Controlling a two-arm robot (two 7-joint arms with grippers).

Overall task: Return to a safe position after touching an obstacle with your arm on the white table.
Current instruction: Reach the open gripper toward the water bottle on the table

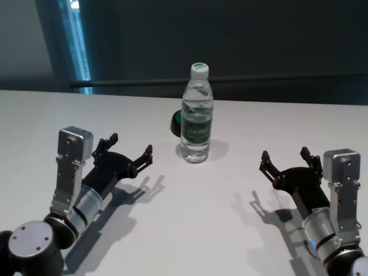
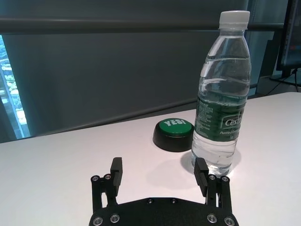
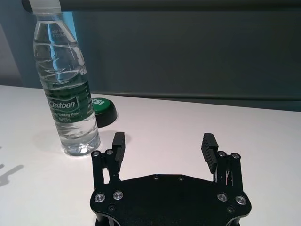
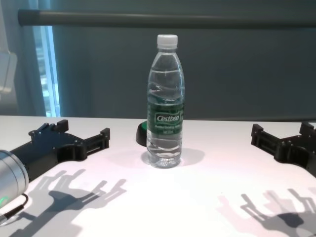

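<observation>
Flanking upright bottle (image 1: 196, 112): both spread tools.

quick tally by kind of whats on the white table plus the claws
water bottle: 1
black-and-green round button: 1
claws, left claw and right claw, both open: 2
total: 4, all over the white table

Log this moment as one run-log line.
water bottle upright on white table, untouched | left gripper open, left of bottle, clear | right gripper open, right, clear | green button behind bottle
</observation>
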